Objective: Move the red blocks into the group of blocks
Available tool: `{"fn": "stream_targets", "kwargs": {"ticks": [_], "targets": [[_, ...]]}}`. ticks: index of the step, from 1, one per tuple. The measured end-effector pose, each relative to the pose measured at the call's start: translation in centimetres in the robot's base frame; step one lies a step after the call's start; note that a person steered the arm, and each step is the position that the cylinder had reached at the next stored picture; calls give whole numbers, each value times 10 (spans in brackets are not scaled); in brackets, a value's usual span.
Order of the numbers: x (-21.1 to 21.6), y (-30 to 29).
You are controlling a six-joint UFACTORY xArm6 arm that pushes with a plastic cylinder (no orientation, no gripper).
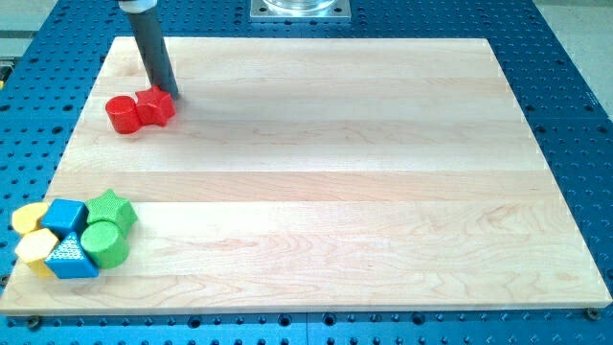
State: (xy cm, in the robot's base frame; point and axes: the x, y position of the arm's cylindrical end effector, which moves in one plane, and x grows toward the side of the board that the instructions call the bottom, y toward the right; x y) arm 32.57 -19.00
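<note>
So you've only got the one camera view here, and it shows pretty much the start of the job; the two red blocks sit near the view's top-left corner of the wooden surface [316, 172], touching each other: a red cylinder [123, 114] on the view's left and a red star-ish block [156, 104] (shape's a bit hard to call) on its right; my tip [169, 93] is right at the top-right edge of that star-ish one, touching it or as good as, so it looks set up to shove them toward the view's bottom; there's no pincer on this rig at all, just the dark rod, so nothing to report as open or closed; the group you're aiming for is way down at the view's bottom-left corner, well apart from the reds: a green star [111, 208], a green cylinder [103, 243], a blue cube [65, 217], a blue triangle-looking block [71, 256], and two yellow blocks, one [29, 218] above the other [35, 248], all bunched up touching; so I'd say nothing's done yet, both reds have the whole trip down the left side left to go; you'll probably want to watch that the pair doesn't split while sliding, since the cylinder could roll off to the side.
</note>
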Motion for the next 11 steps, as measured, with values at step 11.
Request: {"fn": "stream_targets", "kwargs": {"ticks": [11], "targets": [[31, -29]]}}
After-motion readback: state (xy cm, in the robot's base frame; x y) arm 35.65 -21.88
